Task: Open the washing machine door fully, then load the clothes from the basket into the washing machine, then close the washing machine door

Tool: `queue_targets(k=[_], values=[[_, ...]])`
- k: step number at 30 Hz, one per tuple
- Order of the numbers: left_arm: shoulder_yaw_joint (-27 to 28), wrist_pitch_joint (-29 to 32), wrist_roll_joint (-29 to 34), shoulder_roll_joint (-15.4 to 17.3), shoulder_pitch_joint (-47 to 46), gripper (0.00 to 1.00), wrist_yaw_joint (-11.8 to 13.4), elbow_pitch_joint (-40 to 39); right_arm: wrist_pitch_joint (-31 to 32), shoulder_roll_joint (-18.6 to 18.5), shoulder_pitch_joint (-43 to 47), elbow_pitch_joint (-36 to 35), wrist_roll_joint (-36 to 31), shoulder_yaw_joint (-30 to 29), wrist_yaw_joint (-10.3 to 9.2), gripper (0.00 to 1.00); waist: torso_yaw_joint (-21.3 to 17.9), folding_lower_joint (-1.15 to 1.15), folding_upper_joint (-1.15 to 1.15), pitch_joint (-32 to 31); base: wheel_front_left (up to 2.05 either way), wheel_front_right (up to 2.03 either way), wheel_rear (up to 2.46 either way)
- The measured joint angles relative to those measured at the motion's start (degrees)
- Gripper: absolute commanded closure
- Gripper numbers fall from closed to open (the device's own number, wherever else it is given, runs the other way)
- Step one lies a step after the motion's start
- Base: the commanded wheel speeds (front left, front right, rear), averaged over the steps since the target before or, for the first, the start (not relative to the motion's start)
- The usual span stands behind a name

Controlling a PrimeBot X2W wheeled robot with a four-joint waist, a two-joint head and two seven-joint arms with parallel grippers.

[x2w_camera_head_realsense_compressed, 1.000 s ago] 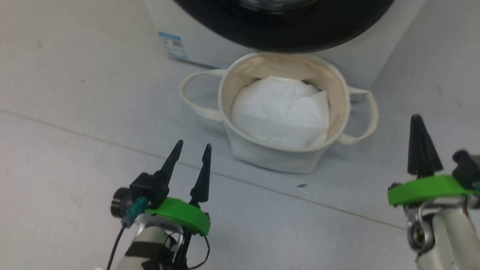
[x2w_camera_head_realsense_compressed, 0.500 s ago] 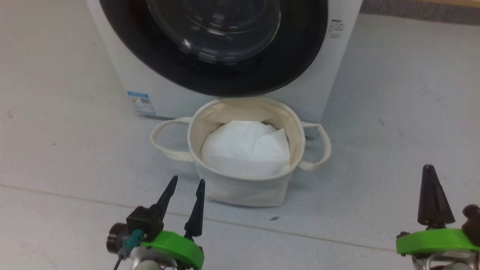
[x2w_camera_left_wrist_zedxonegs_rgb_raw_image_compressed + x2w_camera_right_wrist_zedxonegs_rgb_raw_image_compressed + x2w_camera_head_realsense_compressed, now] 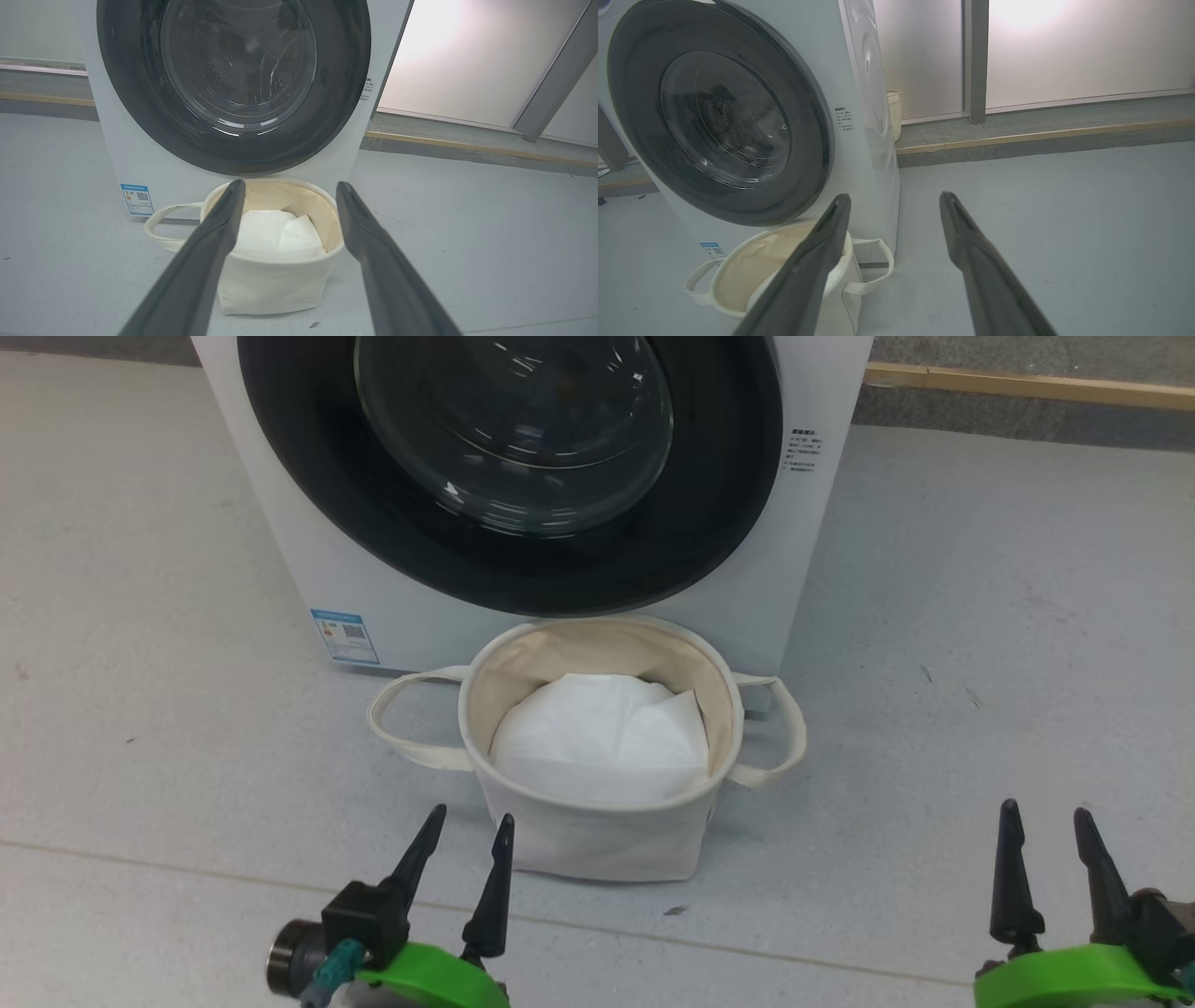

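Head view: the washing machine (image 3: 271, 551) has its door (image 3: 719, 523) shut flat against the front. The basket (image 3: 597, 845) sits on the floor (image 3: 980, 644) right under it, almost touching the machine, and inside it is just a crumpled white sheet (image 3: 597, 742). Whether the clothes are behind the glass I can't tell, it's too dark. Left jaws at the lower left and right jaws at the lower right both stand spread apart with nothing in them, well short of the basket.

Left wrist view: the 2 fingers (image 3: 210, 252) frame the basket (image 3: 271, 284) dead ahead, with a wide gap between them and nothing held. My guess is that canvas tub is light and floppy, so a nudge would slide or fold it. The looped handles are the only sensible hold.

Right wrist view: the jaws are parted here too and empty, aimed past the machine's right corner. The door (image 3: 635, 102) looks rigid and fairly hefty on its hinge, and that glossy black rim is probably slick. I can't make out a handle recess, so I'd hook the outer rim edge rather than press on the glass bowl (image 3: 724, 121).
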Motion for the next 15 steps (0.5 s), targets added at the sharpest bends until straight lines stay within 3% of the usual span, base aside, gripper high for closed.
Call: queue_targets(k=[15], values=[[0.9, 0.0, -1.4, 0.1, 0.2, 0.0, -1.4, 1.3, 0.0, 0.1, 0.0, 1.1, 4.3, 1.5, 0.0, 0.0, 0.0, 0.0, 0.0, 0.1, 0.0, 0.0, 0.0]])
